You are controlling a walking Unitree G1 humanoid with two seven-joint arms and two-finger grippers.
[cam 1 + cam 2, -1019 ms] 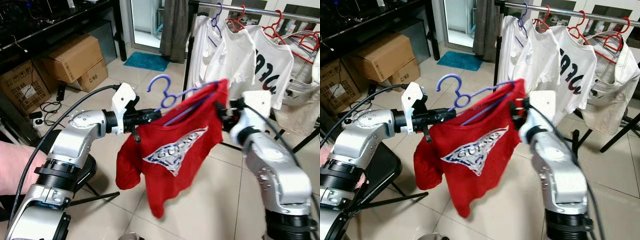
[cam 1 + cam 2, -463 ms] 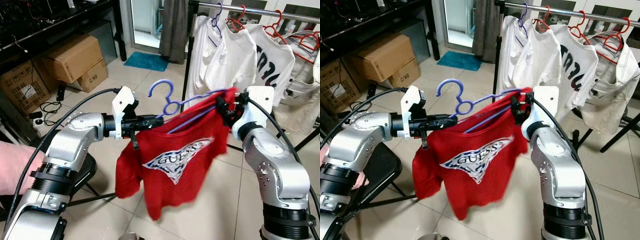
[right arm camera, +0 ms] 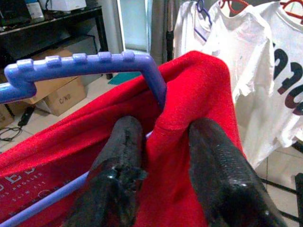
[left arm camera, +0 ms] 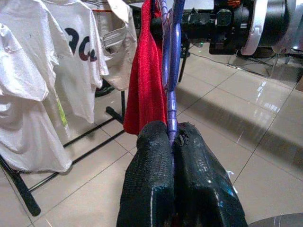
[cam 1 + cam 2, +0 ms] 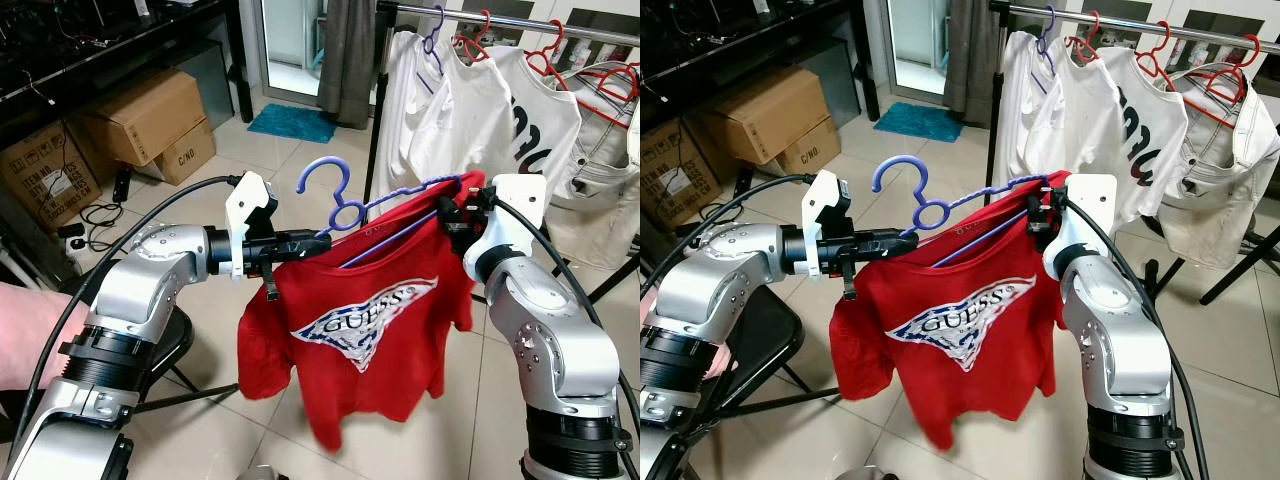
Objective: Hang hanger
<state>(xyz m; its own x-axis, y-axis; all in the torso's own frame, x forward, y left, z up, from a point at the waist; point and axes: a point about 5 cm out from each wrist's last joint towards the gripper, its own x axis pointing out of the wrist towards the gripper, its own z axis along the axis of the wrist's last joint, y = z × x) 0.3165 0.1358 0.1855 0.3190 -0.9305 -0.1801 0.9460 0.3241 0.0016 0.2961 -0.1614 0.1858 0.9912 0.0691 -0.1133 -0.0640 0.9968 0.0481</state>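
Shirt's on the hanger, not on the rail yet

Both arms carry the purple hanger (image 5: 345,207) with the red shirt (image 5: 355,330) draped over it, in front of the rail (image 5: 500,22) and lower than it. The left gripper (image 4: 173,137) has its fingers pressed together on the hanger's near end; the right gripper (image 3: 158,137) pinches the far shoulder through the cloth. Looks like the carry step to me. Next it'd need to lift the hook above the rail and drop it into a gap between the white shirts (image 5: 470,110) already hanging there.
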